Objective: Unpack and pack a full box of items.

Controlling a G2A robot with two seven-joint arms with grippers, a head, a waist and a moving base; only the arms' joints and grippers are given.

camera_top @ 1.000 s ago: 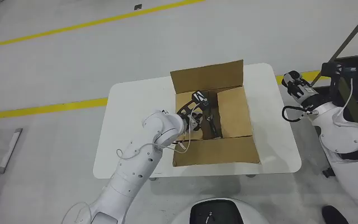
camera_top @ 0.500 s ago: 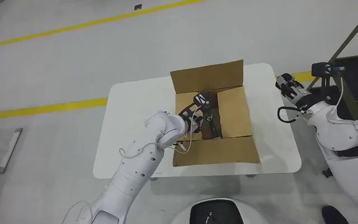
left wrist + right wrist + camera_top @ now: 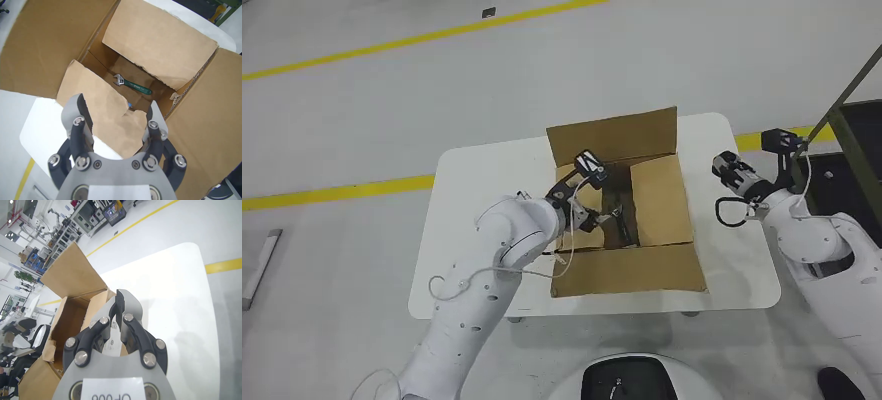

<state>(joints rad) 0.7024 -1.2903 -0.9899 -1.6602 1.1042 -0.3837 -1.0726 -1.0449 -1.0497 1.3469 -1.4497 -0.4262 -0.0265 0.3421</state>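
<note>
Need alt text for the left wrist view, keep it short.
The left tool, open, hangs over a torn flap of an open cardboard box on a white table. A green-handled wrench lies on the box floor, seen between the flaps.

We find the box (image 3: pixel 627 270) opening narrowed by a torn flap (image 3: pixel 102 109) and the opposite flap (image 3: pixel 158 49); the gap between is passable.

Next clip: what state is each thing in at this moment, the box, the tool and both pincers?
Cardboard box: open.
Inner flap: torn along its edge.
Wrench: lying flat on the box floor.
Left pincer: open, empty.
Right pincer: shut.
</note>
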